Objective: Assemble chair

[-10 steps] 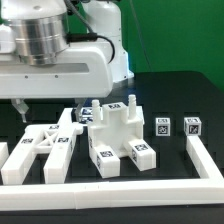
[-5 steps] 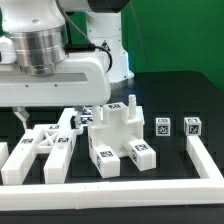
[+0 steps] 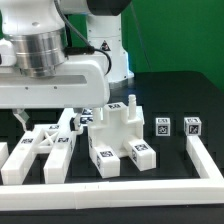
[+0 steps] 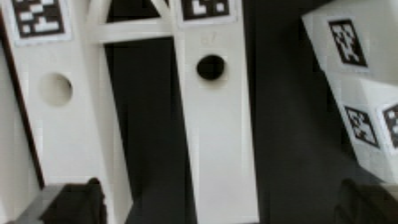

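The chair parts are matte white with black-and-white tags. A cross-braced frame point(image 3: 45, 147) lies at the exterior view's left. A blocky joined piece with pegs point(image 3: 115, 135) stands in the middle, and two small tagged cubes point(image 3: 162, 127) point(image 3: 192, 126) sit to its right. My gripper point(image 3: 50, 118) hangs open just above the frame, holding nothing. In the wrist view, two long white bars with round holes point(image 4: 214, 120) point(image 4: 54, 120) run under the gripper point(image 4: 222, 205). Its dark fingertips point(image 4: 71, 205) stand on either side of one bar. A tagged white piece point(image 4: 356, 90) shows at the edge.
A long low white border rail point(image 3: 120, 190) runs along the front, and another rail point(image 3: 205, 160) closes the exterior view's right side. The robot's base point(image 3: 105, 40) stands behind the parts. The table top is black.
The gripper has come down over the cross-braced frame, mostly in the first half second. Its jaws stayed open. No part has moved.
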Action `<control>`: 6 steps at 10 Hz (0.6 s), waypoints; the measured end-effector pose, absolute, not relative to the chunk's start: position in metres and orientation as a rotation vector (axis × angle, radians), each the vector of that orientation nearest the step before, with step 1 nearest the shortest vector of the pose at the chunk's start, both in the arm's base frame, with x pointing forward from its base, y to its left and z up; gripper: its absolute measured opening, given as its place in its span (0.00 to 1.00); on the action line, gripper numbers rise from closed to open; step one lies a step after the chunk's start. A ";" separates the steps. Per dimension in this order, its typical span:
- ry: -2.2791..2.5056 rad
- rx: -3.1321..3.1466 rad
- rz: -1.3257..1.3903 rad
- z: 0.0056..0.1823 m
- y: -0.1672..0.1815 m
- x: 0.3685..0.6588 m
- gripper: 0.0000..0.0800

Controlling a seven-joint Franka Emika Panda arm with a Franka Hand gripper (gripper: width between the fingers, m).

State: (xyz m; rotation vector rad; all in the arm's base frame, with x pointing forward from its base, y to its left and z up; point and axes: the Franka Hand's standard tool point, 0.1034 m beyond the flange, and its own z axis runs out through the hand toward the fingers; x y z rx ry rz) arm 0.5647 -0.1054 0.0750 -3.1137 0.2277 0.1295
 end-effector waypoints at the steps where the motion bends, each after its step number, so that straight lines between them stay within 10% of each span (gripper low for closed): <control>1: 0.225 -3.117 0.125 0.072 -0.104 0.564 0.81; 6: 0.211 -3.135 0.134 0.048 -0.109 0.559 0.81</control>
